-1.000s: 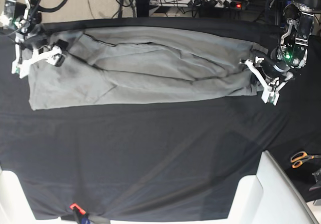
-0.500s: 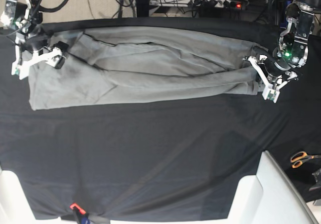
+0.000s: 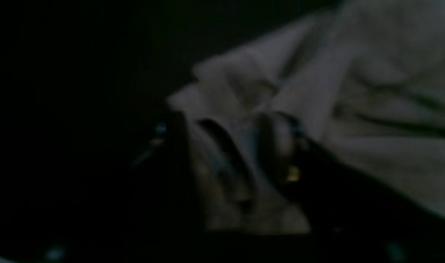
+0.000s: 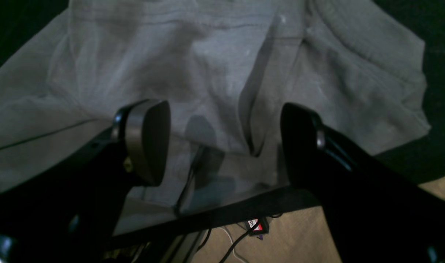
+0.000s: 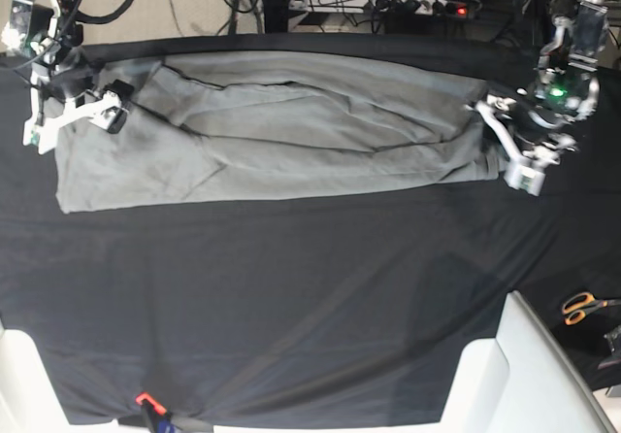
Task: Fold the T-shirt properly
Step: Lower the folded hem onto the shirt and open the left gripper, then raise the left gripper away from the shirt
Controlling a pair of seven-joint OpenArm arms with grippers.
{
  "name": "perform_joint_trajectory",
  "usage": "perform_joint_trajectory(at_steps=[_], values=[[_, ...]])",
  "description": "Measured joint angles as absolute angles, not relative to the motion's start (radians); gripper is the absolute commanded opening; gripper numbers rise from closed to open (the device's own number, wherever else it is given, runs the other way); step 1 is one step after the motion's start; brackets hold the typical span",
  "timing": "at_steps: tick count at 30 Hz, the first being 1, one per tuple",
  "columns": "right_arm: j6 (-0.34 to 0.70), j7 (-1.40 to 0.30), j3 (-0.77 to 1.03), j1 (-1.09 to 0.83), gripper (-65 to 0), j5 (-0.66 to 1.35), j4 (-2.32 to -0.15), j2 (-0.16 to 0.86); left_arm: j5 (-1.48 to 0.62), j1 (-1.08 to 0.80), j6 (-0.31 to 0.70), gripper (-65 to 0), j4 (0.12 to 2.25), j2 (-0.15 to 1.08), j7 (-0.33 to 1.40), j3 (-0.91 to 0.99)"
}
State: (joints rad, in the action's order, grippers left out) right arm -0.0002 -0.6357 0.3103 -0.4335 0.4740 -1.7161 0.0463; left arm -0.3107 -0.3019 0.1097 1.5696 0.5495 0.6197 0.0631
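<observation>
The light-grey T-shirt (image 5: 291, 132) lies folded into a long band across the far half of the black table cloth (image 5: 291, 287). My left gripper (image 5: 505, 144) stands at the shirt's right end. In the dark, blurred left wrist view, the left gripper (image 3: 229, 153) has its fingers apart, with rumpled T-shirt (image 3: 372, 73) cloth lying loose between them. My right gripper (image 5: 73, 117) hovers over the shirt's left end. In the right wrist view, the right gripper (image 4: 222, 146) is open above the T-shirt (image 4: 208, 54) and holds nothing.
Orange-handled scissors (image 5: 580, 307) lie off the table's right edge. White bins (image 5: 514, 375) rise at the near corners. A power strip and cables (image 5: 408, 6) run behind the table. The right wrist view shows the table's edge with floor and cables (image 4: 251, 223) below.
My left gripper has opened at the shirt's right end and shifted a little toward the back. The cloth end there has dropped onto the table. The right arm has not moved.
</observation>
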Motion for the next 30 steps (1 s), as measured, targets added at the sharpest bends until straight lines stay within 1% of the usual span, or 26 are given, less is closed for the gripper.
perform_joint_trajectory(at_steps=[1, 3, 6, 8, 13, 15, 16, 17, 18, 19, 20, 23, 25, 26, 28, 30], values=[[0.000, -0.636, 0.310, -0.434, -21.9, 0.475, -1.716, 0.046, -0.309, -0.307, 0.107, -23.4, 1.606, 0.552, 0.677, 0.094], [0.000, -0.636, 0.310, -0.433, -21.9, 0.474, -1.717, 0.046, -0.299, -0.319, 0.109, -21.2, 1.703, 0.553, 0.737, 0.139], [-0.001, -0.638, 0.310, -0.433, -21.9, 0.478, -1.721, 0.046, -0.315, -0.350, 0.110, -20.7, 1.851, 0.554, 0.781, 0.190], [-0.002, -0.638, 0.311, -0.434, -21.9, 0.477, -1.730, 0.048, -0.311, -0.367, 0.109, -20.7, 1.909, 0.554, 0.822, 0.204], [-0.001, -0.639, 0.310, -0.433, -21.9, 0.478, -1.758, 0.045, -0.311, -0.371, 0.110, -21.6, 1.929, 0.540, 0.841, 0.205], [-0.001, -0.639, 0.310, -0.433, -21.9, 0.478, -1.761, 0.049, -0.308, -0.366, 0.109, -22.1, 1.925, 0.501, 0.842, 0.205], [-0.001, -0.639, 0.310, -0.433, -21.9, 0.478, -1.761, 0.049, -0.304, -0.363, 0.109, -23.9, 1.921, 0.475, 0.842, 0.208], [0.000, -0.638, 0.310, -0.433, -21.9, 0.479, -1.761, 0.049, -0.304, -0.355, 0.109, -28.3, 1.919, 0.450, 0.843, 0.205], [0.000, -0.639, 0.310, -0.433, -21.9, 0.479, -1.761, 0.048, -0.308, -0.348, 0.110, -37.2, 1.917, 0.430, 0.843, 0.201], [-0.001, -0.639, 0.310, -0.434, -21.9, 0.478, -1.761, 0.047, -0.319, -0.344, 0.117, -50.2, 1.919, 0.411, 0.841, 0.202], [-0.001, -0.640, 0.310, -0.434, -21.9, 0.478, -1.761, 0.047, -0.316, -0.340, 0.117, -65.0, 1.920, 0.392, 0.837, 0.208], [-0.001, -0.640, 0.310, -0.433, -21.9, 0.478, -1.761, 0.050, -0.315, -0.349, 0.118, -65.0, 1.912, 0.356, 0.835, 0.251], [0.000, -0.640, 0.310, -0.433, -21.9, 0.478, -1.761, 0.050, -0.310, -0.364, 0.161, -65.0, 1.878, 0.343, 0.833, 0.308], [0.000, -0.640, 0.310, -0.433, -21.9, 0.478, -1.761, 0.051, -0.298, -0.367, 0.230, -65.0, 1.854, 0.344, 0.838, 0.339], [-0.001, -0.639, 0.311, -0.433, -21.9, 0.477, -1.761, 0.052, -0.294, -0.366, 0.405, -65.0, 1.809, 0.347, 0.846, 0.398], [0.001, -0.638, 0.310, -0.433, -21.9, 0.479, -1.761, 0.049, -0.308, -0.357, 0.544, -65.0, 1.760, 0.341, 0.835, 0.468]])
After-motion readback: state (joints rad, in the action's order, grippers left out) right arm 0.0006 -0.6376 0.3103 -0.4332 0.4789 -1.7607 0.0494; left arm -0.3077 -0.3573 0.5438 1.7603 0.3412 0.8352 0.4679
